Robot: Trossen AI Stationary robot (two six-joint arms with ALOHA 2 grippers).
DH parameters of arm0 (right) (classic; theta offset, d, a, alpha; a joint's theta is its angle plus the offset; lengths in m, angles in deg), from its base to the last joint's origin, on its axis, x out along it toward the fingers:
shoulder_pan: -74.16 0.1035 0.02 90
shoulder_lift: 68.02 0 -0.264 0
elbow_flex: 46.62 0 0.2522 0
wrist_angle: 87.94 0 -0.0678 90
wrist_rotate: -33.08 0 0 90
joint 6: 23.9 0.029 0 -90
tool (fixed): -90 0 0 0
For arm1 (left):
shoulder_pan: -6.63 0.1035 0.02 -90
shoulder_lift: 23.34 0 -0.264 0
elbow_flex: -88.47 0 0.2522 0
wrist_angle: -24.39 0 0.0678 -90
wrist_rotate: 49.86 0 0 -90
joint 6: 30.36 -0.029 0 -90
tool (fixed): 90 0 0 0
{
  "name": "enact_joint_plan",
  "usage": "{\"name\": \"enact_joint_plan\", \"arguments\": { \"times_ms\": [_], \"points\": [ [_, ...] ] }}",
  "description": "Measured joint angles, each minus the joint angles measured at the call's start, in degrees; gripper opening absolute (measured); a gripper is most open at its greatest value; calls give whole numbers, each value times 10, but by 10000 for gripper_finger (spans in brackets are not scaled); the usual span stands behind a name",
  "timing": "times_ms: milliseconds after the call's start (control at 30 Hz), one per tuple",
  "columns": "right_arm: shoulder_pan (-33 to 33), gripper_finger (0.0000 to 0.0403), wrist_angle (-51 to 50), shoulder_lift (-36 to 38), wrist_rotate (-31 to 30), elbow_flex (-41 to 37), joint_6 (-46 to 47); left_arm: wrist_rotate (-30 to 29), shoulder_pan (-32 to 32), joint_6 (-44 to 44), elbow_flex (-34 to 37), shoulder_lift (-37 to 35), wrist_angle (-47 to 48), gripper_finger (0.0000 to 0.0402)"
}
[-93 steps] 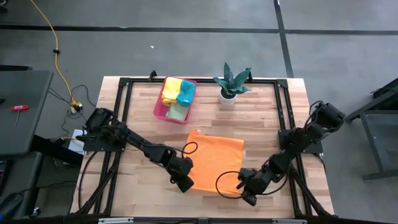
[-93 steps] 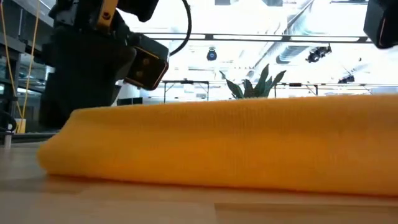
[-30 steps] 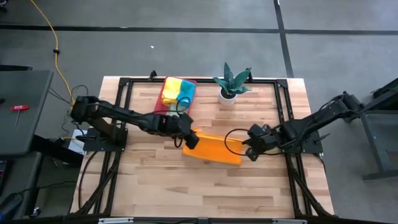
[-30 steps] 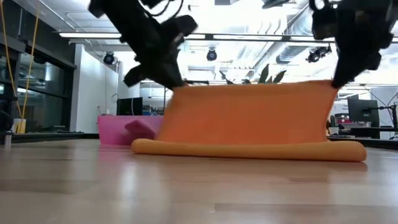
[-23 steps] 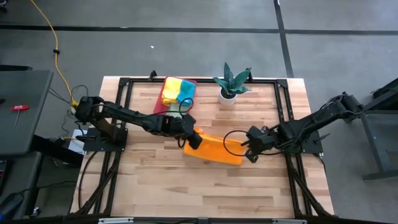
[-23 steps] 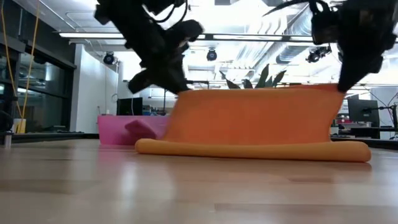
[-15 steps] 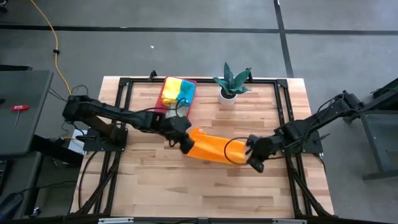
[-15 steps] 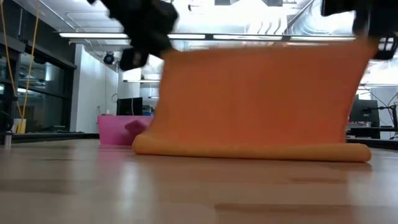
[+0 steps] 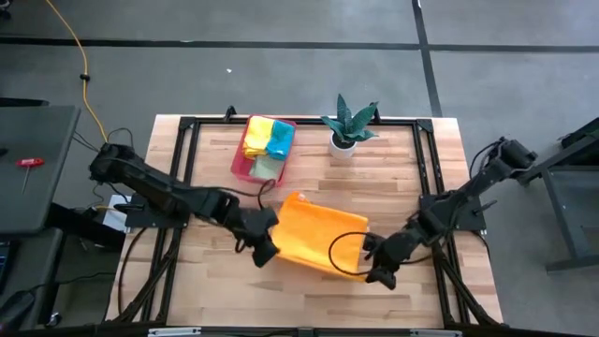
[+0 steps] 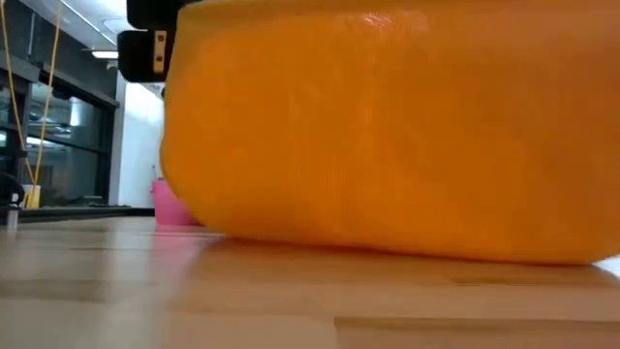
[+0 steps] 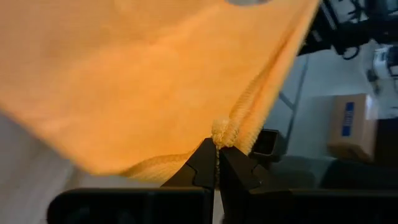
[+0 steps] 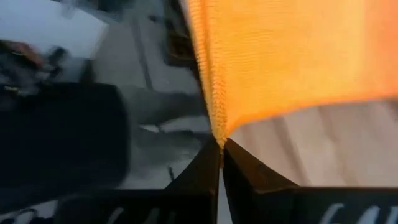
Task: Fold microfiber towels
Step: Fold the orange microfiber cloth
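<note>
Left claw (image 9: 265, 251): clamped on a near corner of the orange towel (image 9: 314, 241), pinch visible in its wrist view (image 11: 217, 140).
Right claw (image 9: 378, 271): clamped on the other near corner (image 12: 219, 140).
Orange towel: held by two corners, presumably to draw one edge over for a fold, mid-bench (image 9: 412, 178).
Remaining towels (image 9: 267, 140): in pink tray (image 9: 239, 161) beside plant (image 9: 348, 124).
Low view: mostly a towel wall (image 10: 387, 136), tray partly hidden; high view gives layout.

Left tool (image 11: 217, 163) tips pinched tight on the orange towel (image 11: 143, 74) corner.
</note>
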Motion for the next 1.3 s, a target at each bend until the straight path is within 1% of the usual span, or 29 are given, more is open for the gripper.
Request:
{"name": "enact_joint_plan", "arguments": {
  "times_ms": [100, 167, 233, 300, 333, 367, 467, 533, 600, 767, 833, 933, 1067, 1300],
  "points": [
    [7, 0, 39, -35, 6, 1, 17, -7, -20, 27, 3, 20, 5, 0],
    [11, 0, 26, -46, 16, -1, 21, -3, -23, 27, -1, 41, -12, 0],
    [9, 0, 38, -65, 6, 0, 21, -6, -22, 27, 3, 51, 0, 0],
    [6, 0, 3, -63, 3, -1, 20, -19, -12, 26, 1, 61, -12, 0],
    [5, 0, -7, -64, -5, -2, 20, -35, -7, 24, 0, 65, -11, 0],
    [-1, 0, -9, -68, -20, -1, 21, -49, -2, 17, 2, 67, -6, 0],
    [-14, 0, -79, -57, -57, -2, 31, -90, 18, -2, 1, 69, -9, 0],
    [-24, 0, -100, -58, -80, -1, 31, -118, 33, -13, 3, 71, 5, 0],
    [-31, 0, -141, -52, -97, -1, 30, -151, 46, -27, 1, 71, 0, 0],
    [-56, 0, -197, -54, -144, -1, 27, -223, 75, -63, 1, 81, -3, 0],
    [-68, 0, -220, -54, -166, -1, 26, -240, 86, -75, 2, 88, -2, 0],
    [-85, 0, -247, -54, -183, -1, 25, -256, 101, -88, 1, 106, -9, 0],
    [-103, 0, -273, -54, -200, -1, 21, -260, 114, -100, 1, 137, -26, 0],
    [-127, 0, -294, -54, -207, -1, 30, -299, 118, -100, 2, 181, -55, 0]
  ]
}}
